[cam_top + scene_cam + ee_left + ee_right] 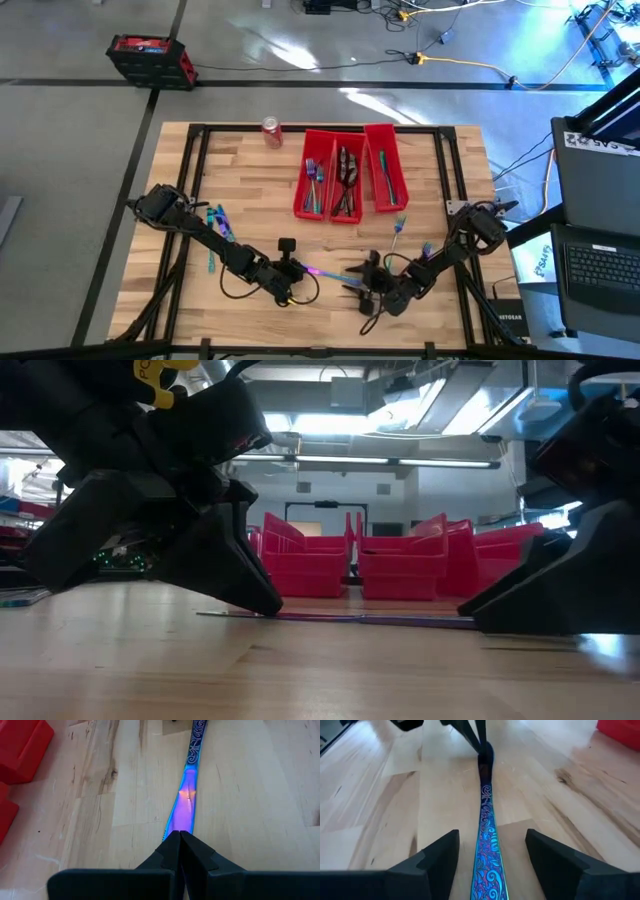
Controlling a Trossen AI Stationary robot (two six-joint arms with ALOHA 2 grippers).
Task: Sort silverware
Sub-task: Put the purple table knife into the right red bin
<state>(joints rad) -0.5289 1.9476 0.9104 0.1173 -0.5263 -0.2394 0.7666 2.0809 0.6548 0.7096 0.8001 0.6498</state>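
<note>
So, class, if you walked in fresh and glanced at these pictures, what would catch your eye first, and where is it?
First, the iridescent blue-purple knife lying flat at the table's near edge, stretched between both arms. The left gripper is shut on its blade end, while the right gripper stands open astride its patterned handle. Next come the three red bins at the table's far middle, already holding sorted silverware.

The table was pale butcher-block wood, smooth with a low sheen and visible grain and knots. The knife lying on it was polished metal with an iridescent blue-purple finish, its handle embossed with scrollwork and its blade mirror-glossy. The bins were glossy red plastic; the left gripper's fingers looked matt black plastic.
</note>
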